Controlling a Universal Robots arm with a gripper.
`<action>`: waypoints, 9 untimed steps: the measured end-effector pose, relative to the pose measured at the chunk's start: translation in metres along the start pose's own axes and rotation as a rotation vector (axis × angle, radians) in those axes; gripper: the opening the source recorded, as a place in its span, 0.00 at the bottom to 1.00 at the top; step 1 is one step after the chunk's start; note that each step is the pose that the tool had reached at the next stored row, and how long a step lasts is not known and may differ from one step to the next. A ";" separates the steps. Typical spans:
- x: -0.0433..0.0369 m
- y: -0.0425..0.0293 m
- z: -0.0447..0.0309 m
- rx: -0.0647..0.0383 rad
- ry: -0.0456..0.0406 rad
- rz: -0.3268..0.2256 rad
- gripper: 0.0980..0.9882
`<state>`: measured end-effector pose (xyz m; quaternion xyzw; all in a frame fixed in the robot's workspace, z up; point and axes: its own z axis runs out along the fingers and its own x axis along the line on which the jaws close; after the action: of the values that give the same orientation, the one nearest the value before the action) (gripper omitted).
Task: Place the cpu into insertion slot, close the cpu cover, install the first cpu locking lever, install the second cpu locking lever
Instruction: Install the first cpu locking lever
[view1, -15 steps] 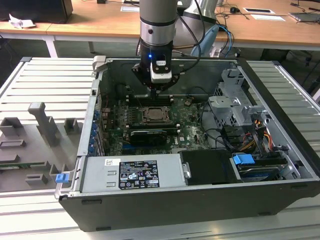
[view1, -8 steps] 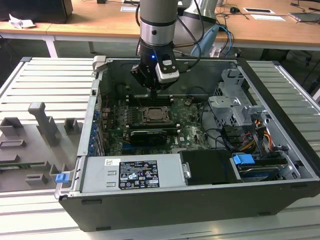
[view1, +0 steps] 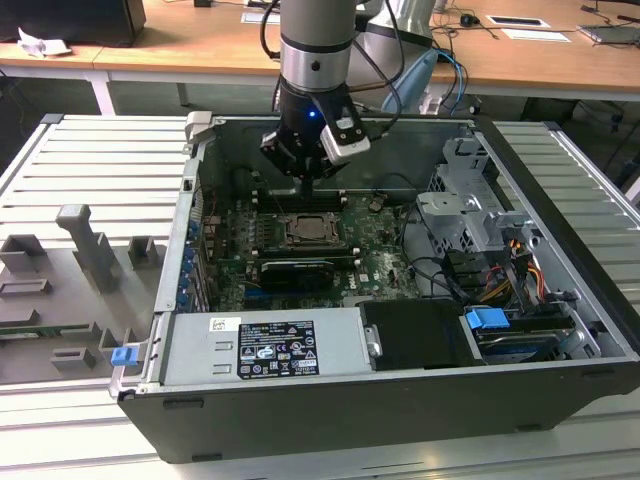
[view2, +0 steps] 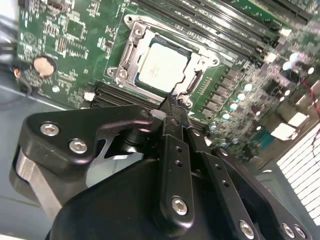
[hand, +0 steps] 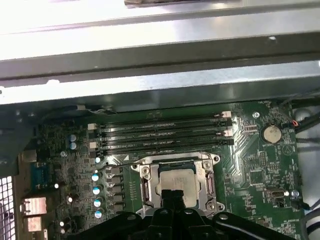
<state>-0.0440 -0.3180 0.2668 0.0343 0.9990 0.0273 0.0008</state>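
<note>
Your gripper (view2: 172, 104) has its fingers pressed together with nothing between them, its tip at the edge of the insertion slot (view2: 131, 31). The cpu (view2: 162, 67) lies flat inside that slot, and the cpu cover (view2: 200, 62) is down around it. Beyond the slot run long black memory slots (hand: 160, 132), then the case wall (hand: 160, 60).

Memory slots (hand: 160, 131), coin battery (hand: 271, 133) (round), power supply (view1: 335, 345)

Power supply sticker (view1: 262, 349): lower centre of exterior view, dense print, possibly certification marks, too small to read.
cpu (view2: 162, 67): faint face markings, unreadable.
</note>
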 end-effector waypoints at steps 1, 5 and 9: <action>0.0000 0.0000 0.0000 0.000 0.0009 -0.016 0.01; 0.0001 0.0000 0.0001 0.000 0.0049 -0.090 0.01; 0.0039 -0.0002 0.0003 -0.001 0.0054 -0.101 0.01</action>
<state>-0.0479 -0.3179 0.2665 -0.0161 0.9995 0.0278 -0.0006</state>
